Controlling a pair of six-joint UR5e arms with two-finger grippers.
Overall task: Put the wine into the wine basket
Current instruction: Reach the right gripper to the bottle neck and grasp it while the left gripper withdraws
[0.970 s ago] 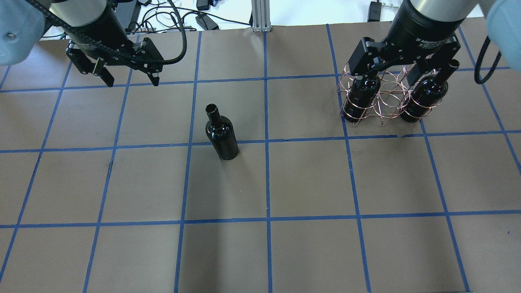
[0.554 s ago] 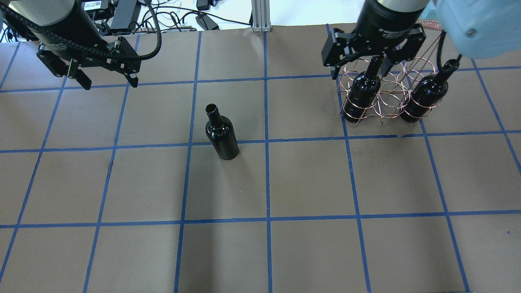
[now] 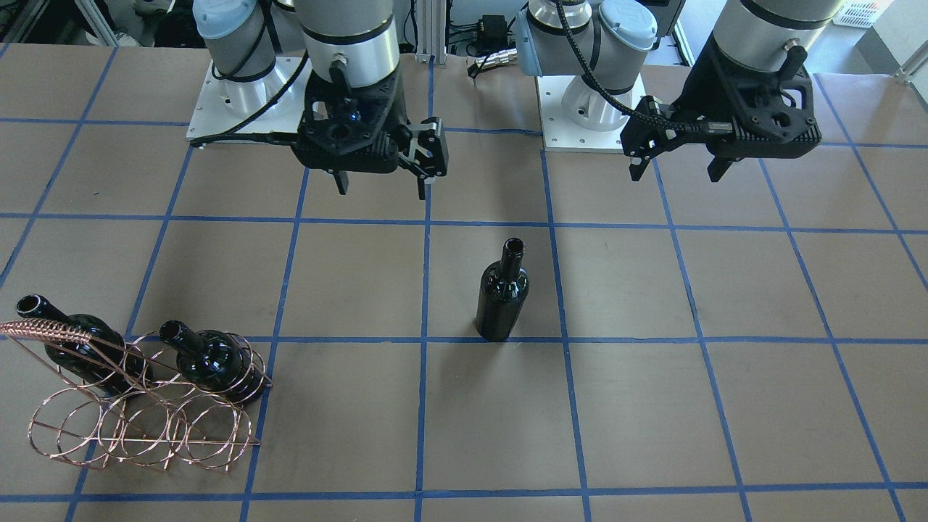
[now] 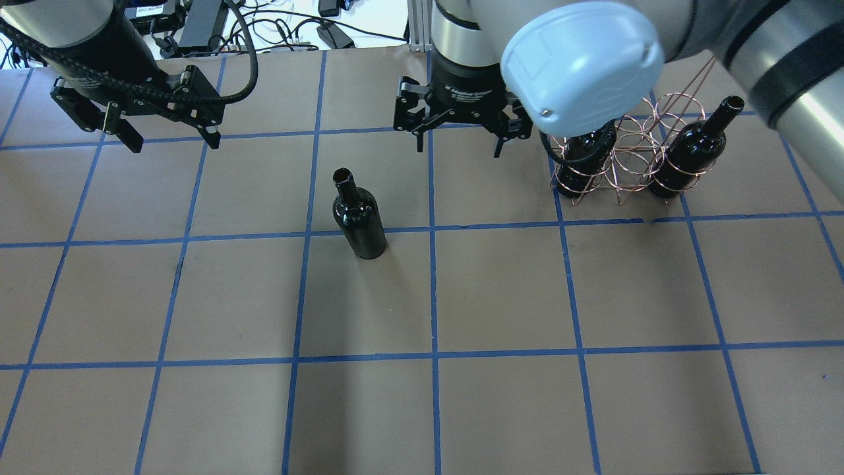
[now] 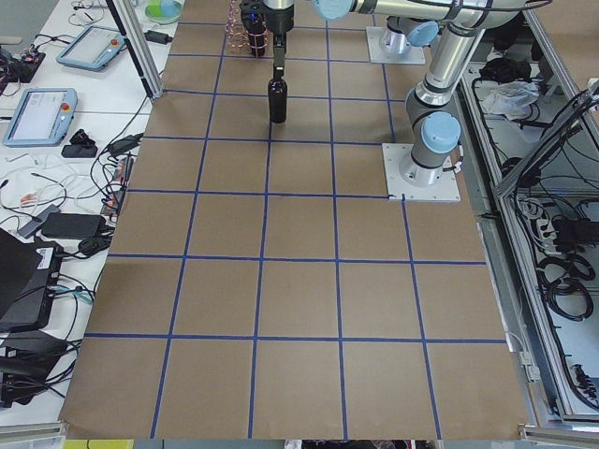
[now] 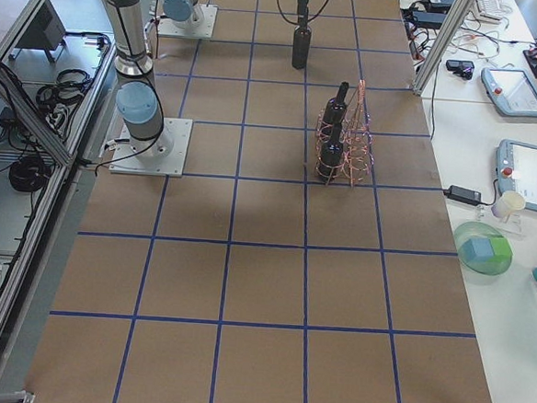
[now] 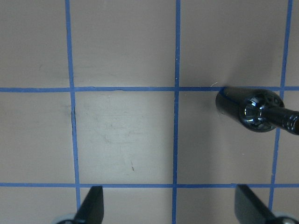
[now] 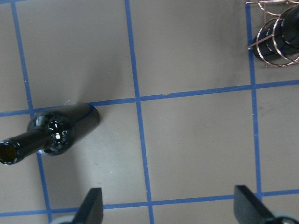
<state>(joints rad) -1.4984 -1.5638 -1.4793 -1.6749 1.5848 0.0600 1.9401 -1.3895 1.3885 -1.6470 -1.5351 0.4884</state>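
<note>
- the right gripper [image 4: 458, 142] is held spread wide, with nothing between its fingers, above the middle of the bench [image 4: 593, 297].
- the left gripper [image 4: 175, 142] is likewise spread and empty, further toward the bench's left end.
- the wine [image 4: 359, 218] is stood upright and alone, below and between the two grippers and touched by neither.
- the wine basket [image 3: 145, 424] is set beyond the right gripper, toward the edge opposite the robot; its two end rings are filled by two other bottles [image 4: 692, 155].
</note>
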